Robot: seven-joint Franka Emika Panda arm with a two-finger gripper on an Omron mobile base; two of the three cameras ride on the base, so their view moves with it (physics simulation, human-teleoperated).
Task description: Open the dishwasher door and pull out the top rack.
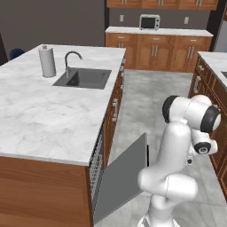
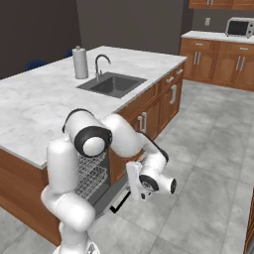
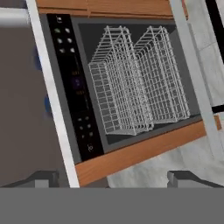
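The dishwasher door (image 1: 123, 177) hangs partly open from the island's side, its plain grey inner face tilted up. In the right base view the door (image 2: 108, 192) shows below the racks, its black bar handle (image 2: 120, 202) near the floor. Inside the cavity sits the top rack (image 3: 111, 87), a light-grey wire basket next to the black control strip (image 3: 74, 87); the top rack (image 2: 92, 163) stays pushed in. My gripper (image 3: 113, 178) is open and holds nothing. It hovers in front of the opening, apart from door and rack. The gripper (image 2: 131, 182) faces the cavity.
A second wire rack (image 3: 162, 74) sits beside the top one, nearer the door. The marble island counter (image 1: 40, 115) carries a sink (image 1: 84, 78) and a paper towel roll (image 1: 47, 61). Wooden cabinets (image 1: 208, 102) line the far side of the tiled aisle (image 2: 208, 163).
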